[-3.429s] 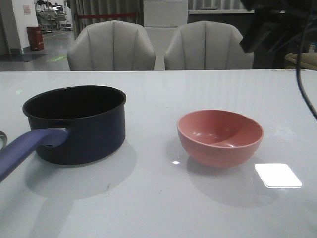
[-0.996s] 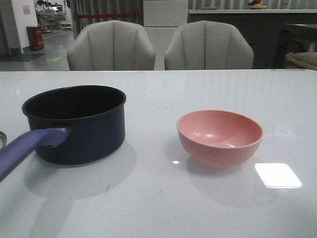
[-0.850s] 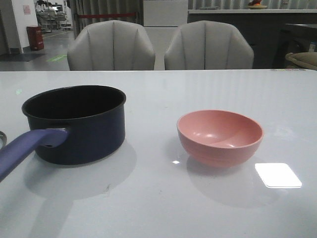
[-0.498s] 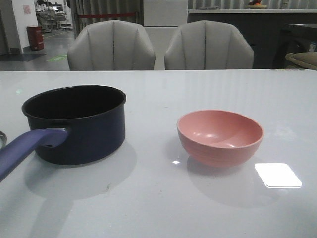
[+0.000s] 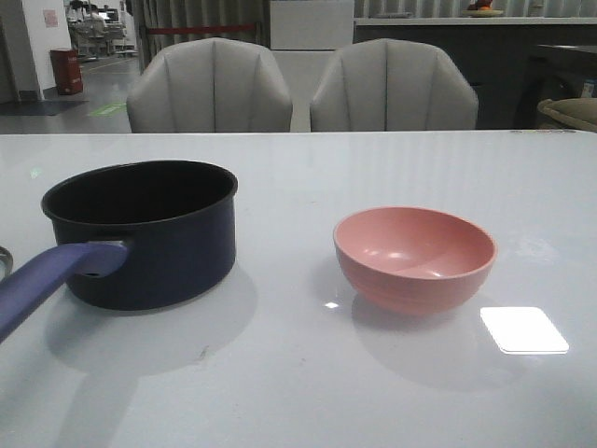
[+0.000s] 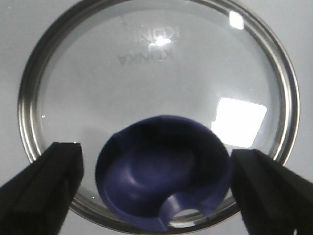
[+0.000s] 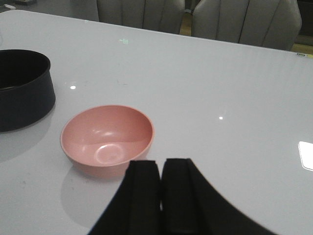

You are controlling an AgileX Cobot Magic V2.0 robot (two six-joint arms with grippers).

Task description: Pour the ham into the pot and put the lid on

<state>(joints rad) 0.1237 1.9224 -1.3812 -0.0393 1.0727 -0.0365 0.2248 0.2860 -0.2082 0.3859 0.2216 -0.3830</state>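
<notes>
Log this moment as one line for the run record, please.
left hand: open over round glass lid's dark blue knob | right hand: shut, empty | pink bowl: empty | dark navy saucepan: uncovered

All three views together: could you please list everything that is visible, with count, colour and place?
Pot: one, dark navy with purple-blue handle, left part of the table, uncovered.
Bowl: one, pink, right of the pot, looks empty.
Lid: one, glass with metal rim and dark blue knob, flat on the table under the left wrist.
Table: one, glossy white.
Chairs: two, grey, behind the table.
Ham: none visible.
Left gripper: black, open, astride the knob.
Right gripper: black, shut, near the bowl.
</notes>
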